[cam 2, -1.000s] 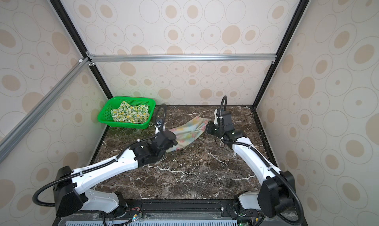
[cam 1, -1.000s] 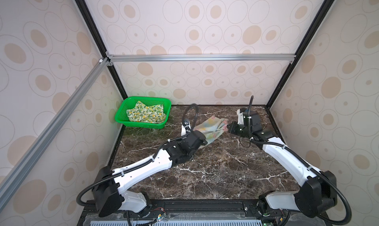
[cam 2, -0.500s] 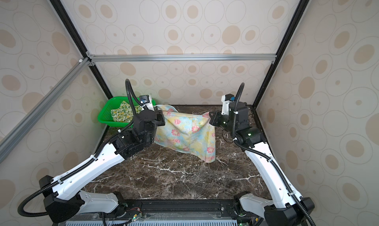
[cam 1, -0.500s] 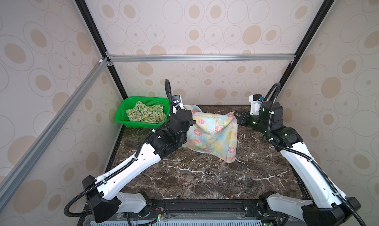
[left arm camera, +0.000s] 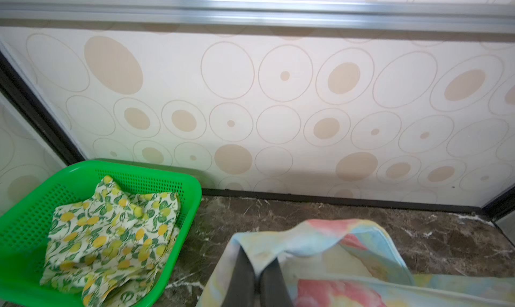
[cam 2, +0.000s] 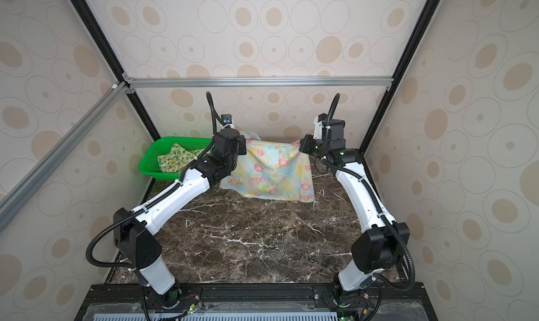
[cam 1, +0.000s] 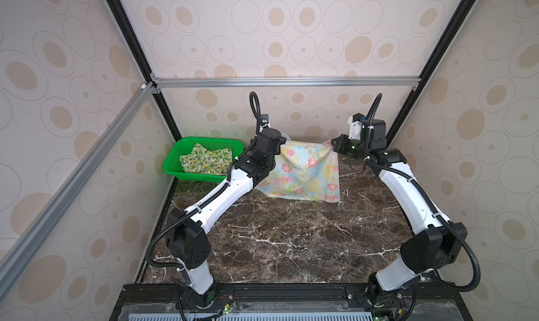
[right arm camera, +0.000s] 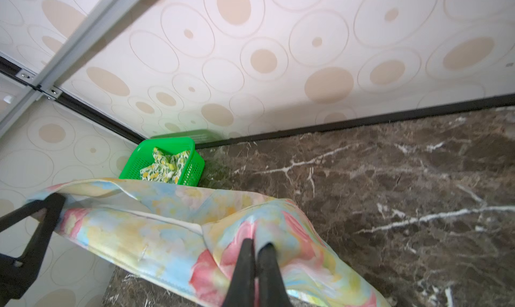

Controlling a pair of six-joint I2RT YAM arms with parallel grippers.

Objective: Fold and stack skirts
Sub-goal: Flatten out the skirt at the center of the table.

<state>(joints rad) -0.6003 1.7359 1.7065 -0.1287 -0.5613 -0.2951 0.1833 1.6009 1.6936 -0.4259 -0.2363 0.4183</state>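
Stretched between my two grippers at the back of the table is the pastel blue-yellow skirt with pink flowers (cam 1: 303,171) (cam 2: 274,171). Its top edge is taut and its lower edge trails on the marble. My left gripper (left arm camera: 257,259) (cam 1: 283,139) is shut on its left top corner. The right gripper (right arm camera: 256,244) (cam 1: 333,146) is shut on the right top corner. The cream lemon-print skirt (cam 1: 208,159) (left arm camera: 111,236) lies crumpled in the green basket (cam 1: 175,171) (left arm camera: 192,197) at the back left.
The dark marble table (cam 1: 291,240) is enclosed by patterned walls on three sides. An aluminium rail (cam 1: 285,82) crosses the back wall above the arms. The basket sits in the back left corner, close to my left arm's wrist.
A second ago the floral skirt hung bunched above the table between both grippers. Both arms have since raised and spread it, then carried it back until its lower edge meets the table.
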